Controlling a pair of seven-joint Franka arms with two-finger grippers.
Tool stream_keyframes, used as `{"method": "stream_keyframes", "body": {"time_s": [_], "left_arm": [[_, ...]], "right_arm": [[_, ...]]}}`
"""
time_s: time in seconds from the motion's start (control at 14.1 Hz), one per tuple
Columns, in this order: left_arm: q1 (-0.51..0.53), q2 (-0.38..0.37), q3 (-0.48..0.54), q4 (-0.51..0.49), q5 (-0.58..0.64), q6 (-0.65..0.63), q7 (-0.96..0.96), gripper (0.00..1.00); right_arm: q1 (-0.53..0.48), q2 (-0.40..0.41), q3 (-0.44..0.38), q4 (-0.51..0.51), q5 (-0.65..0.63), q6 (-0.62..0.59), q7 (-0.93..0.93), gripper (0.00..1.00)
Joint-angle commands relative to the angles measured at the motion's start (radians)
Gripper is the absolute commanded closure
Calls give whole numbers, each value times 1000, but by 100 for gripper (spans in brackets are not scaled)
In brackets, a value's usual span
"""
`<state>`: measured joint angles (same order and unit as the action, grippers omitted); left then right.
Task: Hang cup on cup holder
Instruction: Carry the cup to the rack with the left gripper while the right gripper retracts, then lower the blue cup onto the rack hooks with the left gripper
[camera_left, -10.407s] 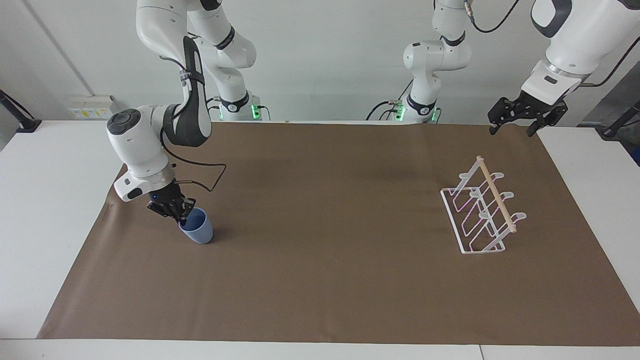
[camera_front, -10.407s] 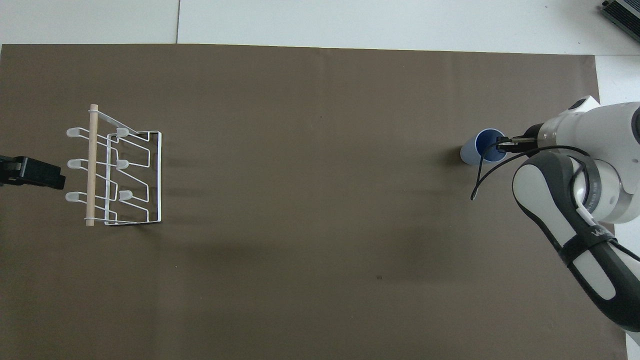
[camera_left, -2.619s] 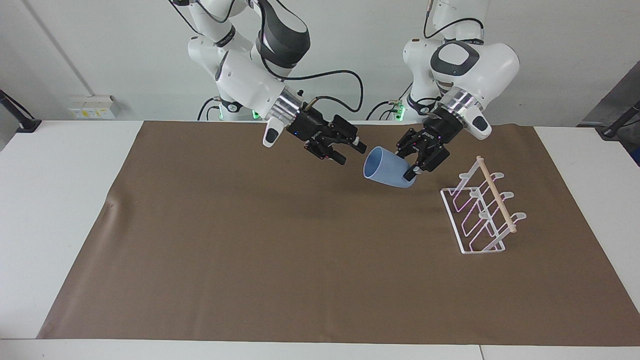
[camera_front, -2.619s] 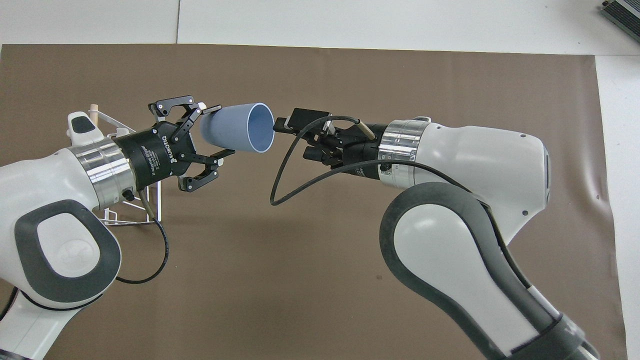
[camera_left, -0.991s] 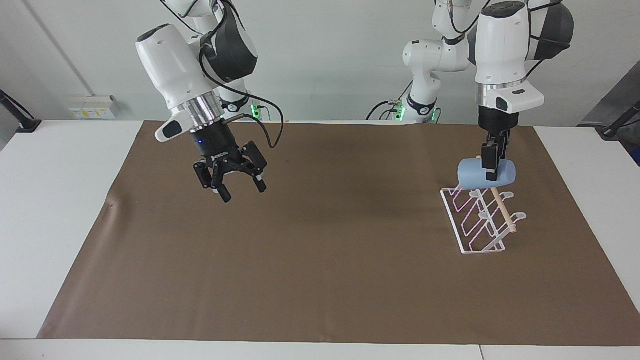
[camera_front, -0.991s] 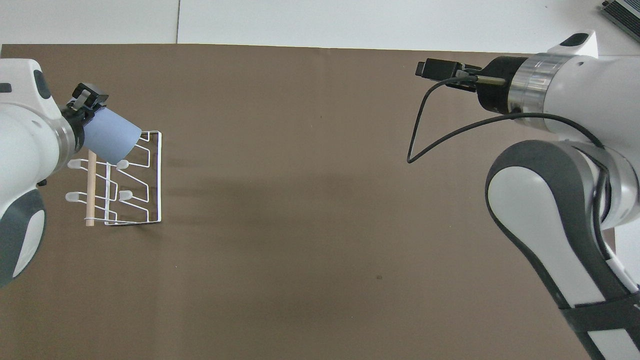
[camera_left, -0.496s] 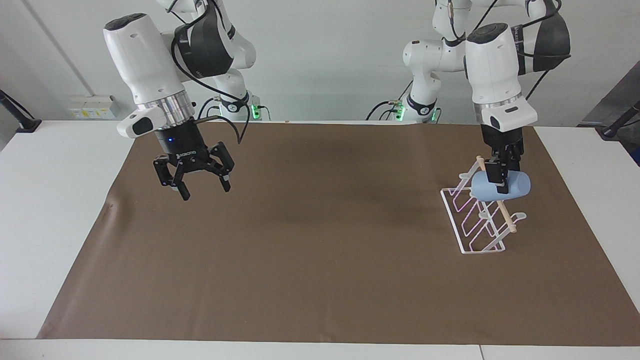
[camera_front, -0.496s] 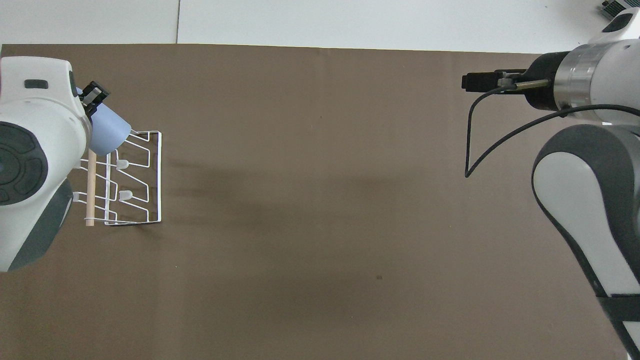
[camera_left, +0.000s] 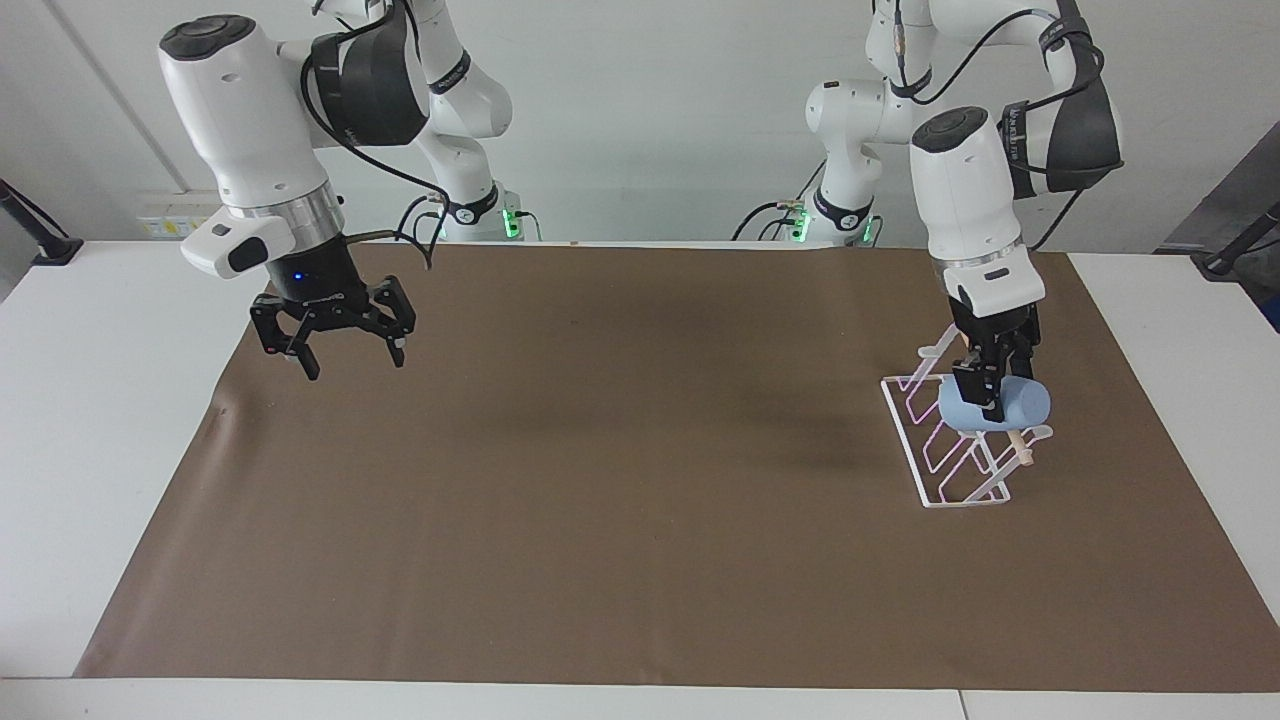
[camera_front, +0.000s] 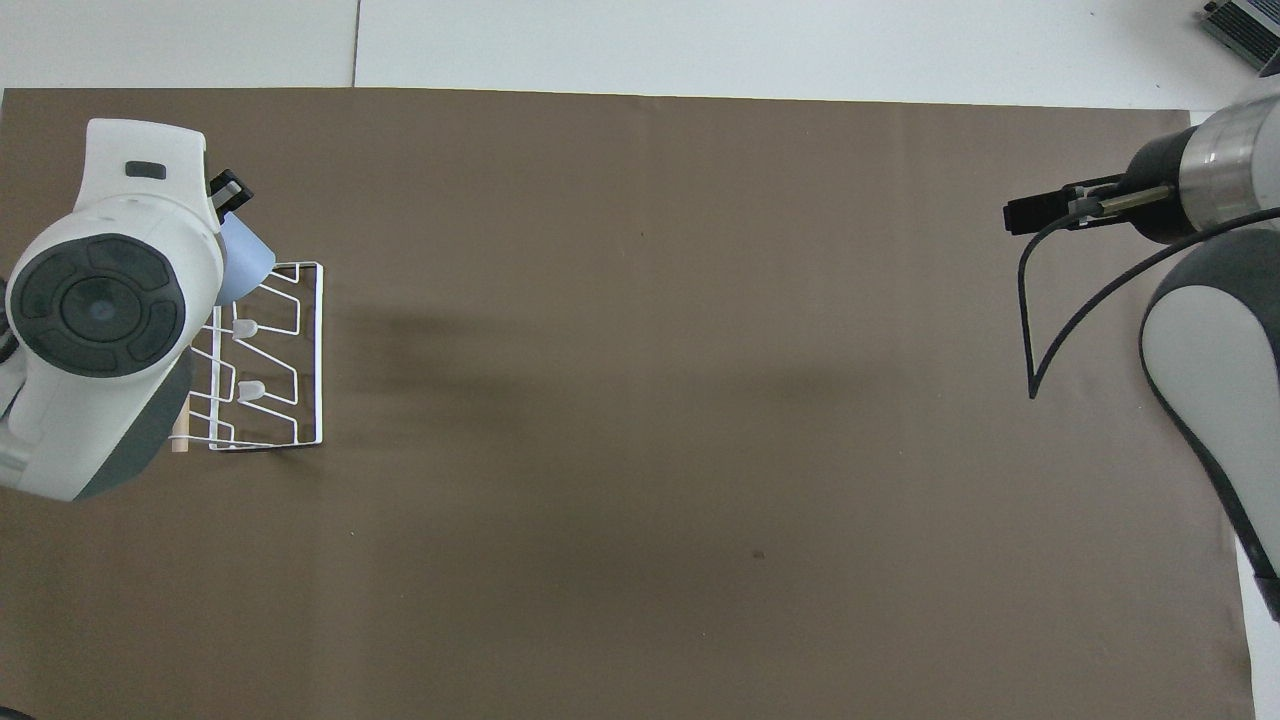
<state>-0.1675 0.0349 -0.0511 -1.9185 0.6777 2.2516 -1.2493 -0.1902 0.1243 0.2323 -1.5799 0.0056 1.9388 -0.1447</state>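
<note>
Facing view: the left gripper (camera_left: 988, 392) hangs at a slant over the cup holder (camera_left: 955, 432), its fingers clamped on the cup (camera_left: 1012, 407), which lies on its side against the wooden dowel and upper prongs. Whether a prong is inside the cup, I cannot tell. The cup looks light and rigid, with smooth tapering walls that could slip; across the body near the rim seems the sound place to hold it. The right gripper (camera_left: 335, 338) is drawing back with fingers spread apart over the brown mat (camera_left: 620, 480) toward its own arm's end of the worktop. Half a second earlier the cup was higher on the rack, and the right gripper was closer to the middle.

Overhead view: the left arm hides most of the cup (camera_front: 245, 268); only a blue sliver shows beside the rack (camera_front: 300, 370). The right gripper (camera_front: 1035, 212) sits nearer the mat's edge than before.
</note>
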Motion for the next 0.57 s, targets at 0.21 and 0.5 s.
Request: {"method": "stream_keyframes", "body": {"time_s": [0.21,0.5], "left_arm": [[8,14,0,-37,78,60,-44,100],[11,14,0,-63,109,95,-65,100]], "right_arm": [[32,-6,-85,66,-53,-207,-26,0],[52,-11,-116,67,-47,-257,100,0]]}}
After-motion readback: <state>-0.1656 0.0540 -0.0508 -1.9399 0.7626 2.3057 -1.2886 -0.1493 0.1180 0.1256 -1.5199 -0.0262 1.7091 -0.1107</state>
